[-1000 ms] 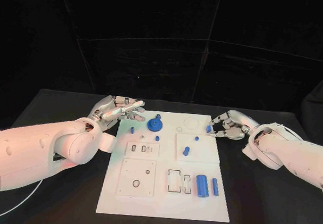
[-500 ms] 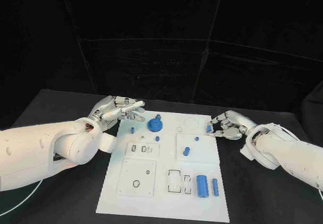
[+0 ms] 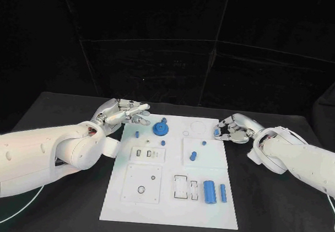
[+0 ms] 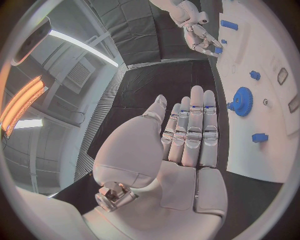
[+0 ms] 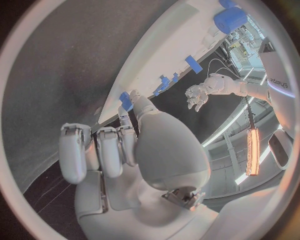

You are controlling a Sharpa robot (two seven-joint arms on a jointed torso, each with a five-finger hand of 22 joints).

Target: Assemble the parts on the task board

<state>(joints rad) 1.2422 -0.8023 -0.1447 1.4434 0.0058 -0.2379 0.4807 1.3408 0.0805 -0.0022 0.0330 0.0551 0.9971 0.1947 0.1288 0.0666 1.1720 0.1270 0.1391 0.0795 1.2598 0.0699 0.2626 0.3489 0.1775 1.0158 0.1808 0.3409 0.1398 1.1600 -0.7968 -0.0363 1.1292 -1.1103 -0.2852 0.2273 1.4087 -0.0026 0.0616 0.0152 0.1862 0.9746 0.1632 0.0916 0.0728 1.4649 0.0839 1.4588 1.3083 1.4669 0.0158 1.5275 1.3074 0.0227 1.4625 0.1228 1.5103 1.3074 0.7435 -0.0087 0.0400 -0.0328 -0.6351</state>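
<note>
One small blue part (image 3: pixel 216 133) is pinched in right hand (image 3: pixel 234 129), at board (image 3: pixel 170 210) far right edge. Left hand (image 3: pixel 126 112) open w/ nothing, by gear (image 3: pixel 160 128).

Lay mid-frame on the table (image 3: pixel 56 194): task board (image 3: pixel 170 216). Stood on its upper part: gear (image 3: pixel 160 128). Lay at its lower right, side by side: two cylinders (image 3: pixel 209 192).
</note>
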